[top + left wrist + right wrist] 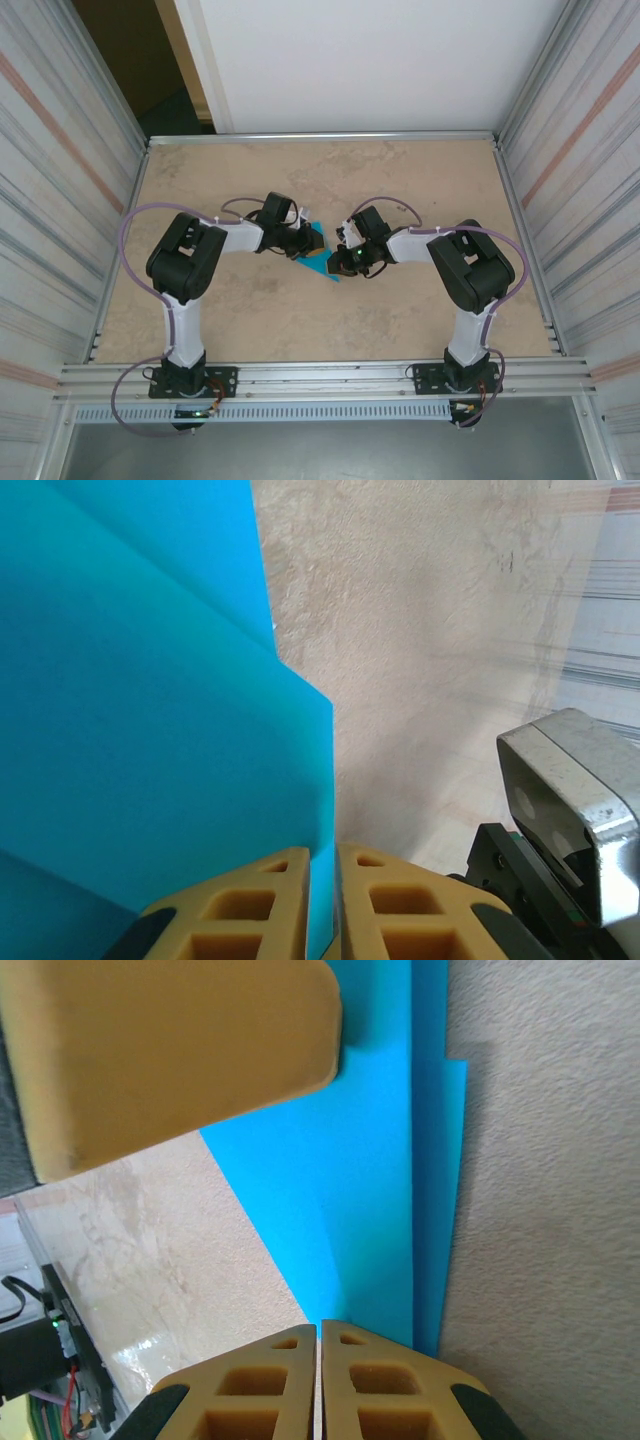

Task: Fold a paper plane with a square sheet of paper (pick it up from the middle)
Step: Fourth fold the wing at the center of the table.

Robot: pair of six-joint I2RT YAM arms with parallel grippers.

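The square sheet of paper [322,263] is a creased, turquoise-blue folded shape in the middle of the table, between my two grippers. In the left wrist view the paper [150,730] rises in overlapping layers, and my left gripper [322,852] is shut on its edge, with blue showing between the yellow fingers. In the right wrist view the paper [370,1160] narrows toward my right gripper [320,1328], whose jaws are shut, tips at the narrow end, with no blue in the gap. From above, the left gripper [300,243] and right gripper [345,258] nearly meet.
The beige table [420,190] is boxed in by striped, curtain-like walls [60,200] left and right and a white panel [380,60] at the back. A left finger [170,1050] looms over the paper in the right wrist view. Right-arm hardware [570,800] sits close by.
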